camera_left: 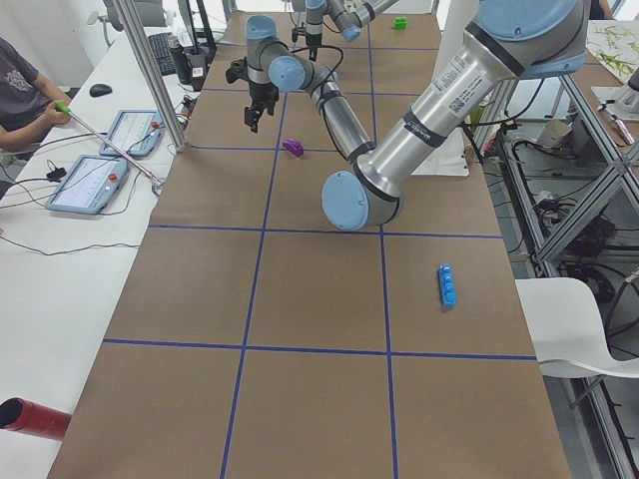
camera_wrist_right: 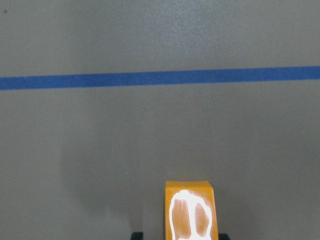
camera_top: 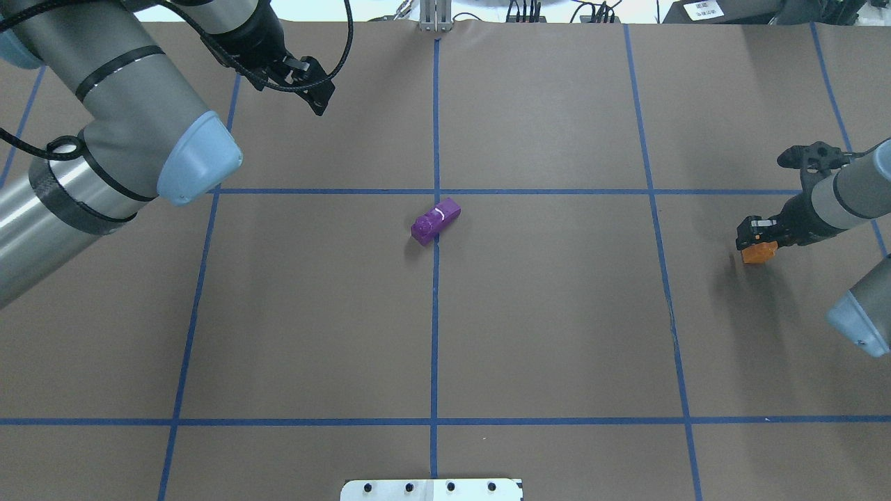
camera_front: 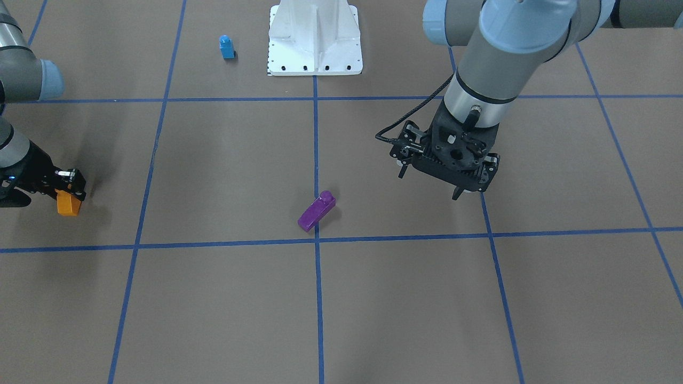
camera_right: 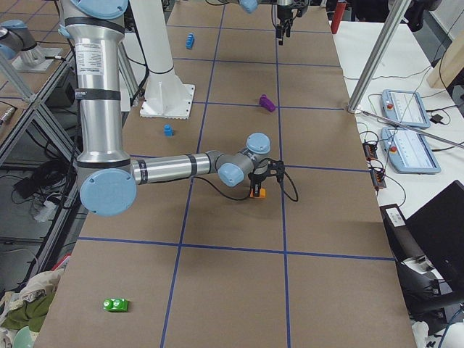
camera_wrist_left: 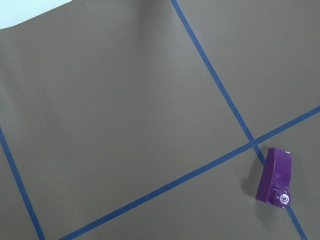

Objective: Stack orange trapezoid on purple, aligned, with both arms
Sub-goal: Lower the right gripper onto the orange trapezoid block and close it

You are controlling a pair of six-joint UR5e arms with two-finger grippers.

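Note:
The purple block (camera_top: 436,220) lies on the brown table near its centre, on a blue tape line, and also shows low right in the left wrist view (camera_wrist_left: 275,177). The orange trapezoid (camera_top: 759,252) is at the table's right side with my right gripper (camera_top: 757,245) closing around it, low over the surface. In the right wrist view, the orange trapezoid (camera_wrist_right: 191,212) fills the bottom middle. My left gripper (camera_front: 429,185) hangs open and empty, off to the side of the purple block (camera_front: 316,211) and apart from it.
A white base mount (camera_front: 315,40) stands at the robot's edge with a small blue block (camera_front: 227,47) beside it. A blue four-stud brick (camera_left: 446,284) lies toward the left end and a green block (camera_right: 116,304) near the right end. A person sits by tablets (camera_left: 85,185).

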